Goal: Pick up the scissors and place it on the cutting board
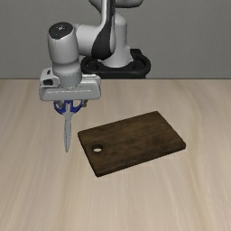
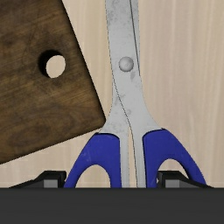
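The scissors (image 1: 68, 131) are held above the wooden table, blue handles toward the robot's base and grey blades pointing away from it. My gripper (image 1: 68, 103) holds them by the handles. In the wrist view the scissors (image 2: 128, 87) run straight out from my gripper (image 2: 114, 181), whose fingertips (image 2: 52, 180) are closed on the blue handle loops, clamping them. The dark wooden cutting board (image 1: 135, 143) lies to the exterior view's right of the scissors. The cutting board (image 2: 35, 96) has a round hole in the corner nearest the blades.
The robot's black base (image 1: 122, 63) stands at the far edge of the table (image 1: 36, 189). Bare table surface surrounds the board.
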{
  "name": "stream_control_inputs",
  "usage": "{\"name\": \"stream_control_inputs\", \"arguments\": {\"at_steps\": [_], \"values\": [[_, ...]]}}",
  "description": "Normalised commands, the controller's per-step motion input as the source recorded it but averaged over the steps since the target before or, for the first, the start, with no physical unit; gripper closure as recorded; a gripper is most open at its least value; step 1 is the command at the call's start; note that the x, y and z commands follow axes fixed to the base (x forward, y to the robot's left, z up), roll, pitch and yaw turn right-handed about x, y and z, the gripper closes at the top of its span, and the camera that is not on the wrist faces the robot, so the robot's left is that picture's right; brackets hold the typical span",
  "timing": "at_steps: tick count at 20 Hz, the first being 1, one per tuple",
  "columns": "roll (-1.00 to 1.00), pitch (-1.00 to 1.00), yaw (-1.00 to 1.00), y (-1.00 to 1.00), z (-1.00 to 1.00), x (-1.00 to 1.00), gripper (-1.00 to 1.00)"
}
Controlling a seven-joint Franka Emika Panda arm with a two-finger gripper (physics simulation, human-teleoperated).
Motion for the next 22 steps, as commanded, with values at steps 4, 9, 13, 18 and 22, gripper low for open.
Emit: {"name": "stream_control_inputs", "arguments": {"at_steps": [4,9,13,18,22], "values": [[0.0,0.0,0.0,1.0,0.0,0.0,1.0],[0.0,0.0,0.0,1.0,0.0,0.0,1.0],[0.0,0.0,0.0,1.0,0.0,0.0,1.0],[0.0,0.0,0.0,0.2,0.0,0.2,-1.0],[0.0,0.0,0.0,0.0,0.0,0.0,-1.0]]}}
